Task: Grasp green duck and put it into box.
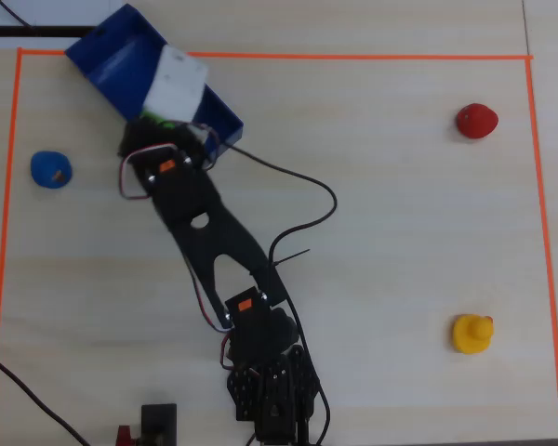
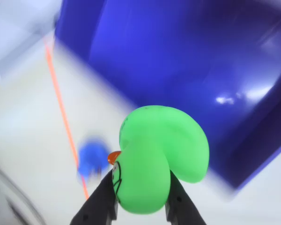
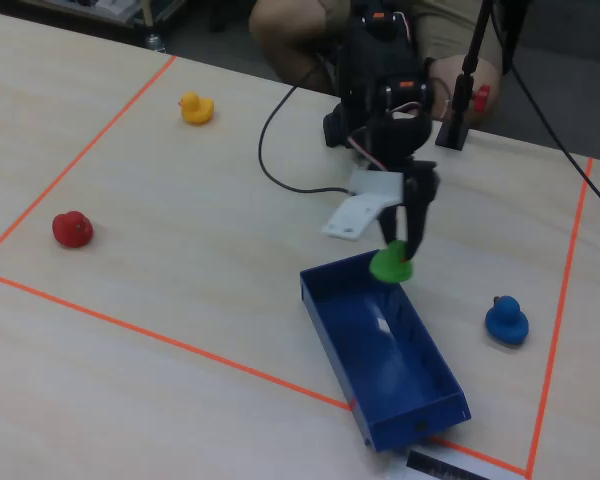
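The lime-green duck (image 2: 161, 154) with its orange beak is pinched between my two black fingers (image 2: 100, 204); the gripper (image 2: 141, 190) is shut on it. In the fixed view the green duck (image 3: 390, 264) hangs from the gripper (image 3: 400, 250), just over the end wall of the dark blue box (image 3: 375, 345) nearest the arm. The overhead view shows only a green sliver of the duck (image 1: 164, 120) under the white wrist part, at the lower edge of the box (image 1: 121, 60). In the wrist view the box's inside (image 2: 196, 61) fills the upper right.
A blue duck (image 3: 506, 321) (image 1: 50, 169) sits on the table beside the box, blurred in the wrist view (image 2: 93, 157). A red duck (image 1: 475, 121) and a yellow duck (image 1: 471, 334) lie far off. Orange tape (image 1: 279, 57) frames the work area. A black cable (image 1: 307, 186) trails beside the arm.
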Robot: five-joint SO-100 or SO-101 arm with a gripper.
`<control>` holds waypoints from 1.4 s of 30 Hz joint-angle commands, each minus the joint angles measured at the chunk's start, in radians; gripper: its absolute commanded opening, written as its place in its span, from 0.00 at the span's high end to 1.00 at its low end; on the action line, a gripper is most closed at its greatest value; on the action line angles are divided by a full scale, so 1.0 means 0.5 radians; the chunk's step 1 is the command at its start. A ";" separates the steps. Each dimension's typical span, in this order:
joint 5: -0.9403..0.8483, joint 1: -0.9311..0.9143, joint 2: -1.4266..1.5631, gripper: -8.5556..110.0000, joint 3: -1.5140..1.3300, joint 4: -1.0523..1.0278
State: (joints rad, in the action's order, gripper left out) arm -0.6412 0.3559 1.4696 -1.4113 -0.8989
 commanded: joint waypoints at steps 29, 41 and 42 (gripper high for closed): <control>-0.264 -0.187 0.374 0.84 0.080 -0.120; -0.831 -0.304 2.310 0.93 -1.724 0.515; -0.887 -0.319 2.470 0.93 -1.893 0.528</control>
State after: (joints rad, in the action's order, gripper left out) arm -1.0017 0.2102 2.3516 -2.0325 -0.6842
